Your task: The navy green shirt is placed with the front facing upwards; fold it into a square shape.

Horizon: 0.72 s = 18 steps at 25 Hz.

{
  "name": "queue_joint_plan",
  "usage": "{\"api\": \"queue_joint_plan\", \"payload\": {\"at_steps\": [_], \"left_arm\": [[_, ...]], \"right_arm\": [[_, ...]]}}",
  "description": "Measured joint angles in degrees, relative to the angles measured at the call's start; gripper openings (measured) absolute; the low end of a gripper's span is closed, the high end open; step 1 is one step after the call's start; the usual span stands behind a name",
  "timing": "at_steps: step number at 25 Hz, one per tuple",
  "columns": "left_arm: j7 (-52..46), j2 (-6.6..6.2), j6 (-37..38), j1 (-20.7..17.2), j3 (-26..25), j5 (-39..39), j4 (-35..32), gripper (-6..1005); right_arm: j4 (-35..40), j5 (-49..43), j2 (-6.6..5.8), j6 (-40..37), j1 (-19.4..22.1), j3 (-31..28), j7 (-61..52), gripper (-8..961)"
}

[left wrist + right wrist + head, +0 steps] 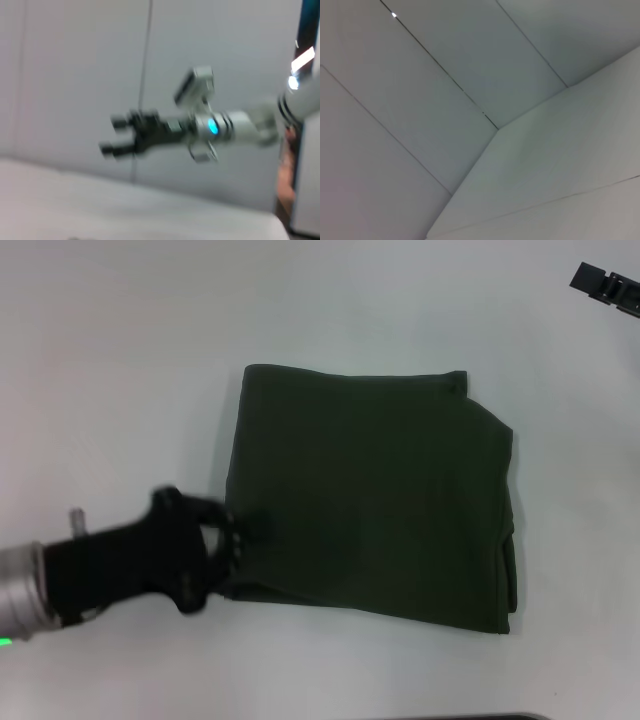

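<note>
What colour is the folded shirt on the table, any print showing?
Plain dark olive-green shirt, no print visible; head view shows it best.

Navy green shirt [370, 505] – matt soft cloth; table [120, 370] – smooth matt white surface.

White table [120, 360], pale panelled walls [395, 125] w/ thin seams

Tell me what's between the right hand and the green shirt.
Nothing: in the head view only bare white table separates the right hand, parked at the far corner, from the green shirt.
</note>
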State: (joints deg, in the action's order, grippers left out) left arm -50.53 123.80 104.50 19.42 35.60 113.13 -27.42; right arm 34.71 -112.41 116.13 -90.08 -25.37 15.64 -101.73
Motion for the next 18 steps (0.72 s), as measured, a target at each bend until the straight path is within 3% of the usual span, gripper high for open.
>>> {"api": "queue_joint_plan", "payload": {"at_steps": [5,9,18], "left_arm": [[-1.21,0.23,-1.68,1.92,-8.05,-4.04,2.31,127],[-6.59,0.02,-4.69,4.60,-10.76,-5.43,2.65,160],[-18.77,-0.33,-8.86,7.02,-9.37,-5.04,-2.47,492]], "right_arm": [[-0.46,0.00,0.26,-0.30,-0.96,1.07,5.38,909],[-1.40,-0.17,0.35,-0.49,-2.05,3.66,11.99,869],[-0.93,-0.40,1.62,-1.69,-4.54,16.11,23.04,709]]}}
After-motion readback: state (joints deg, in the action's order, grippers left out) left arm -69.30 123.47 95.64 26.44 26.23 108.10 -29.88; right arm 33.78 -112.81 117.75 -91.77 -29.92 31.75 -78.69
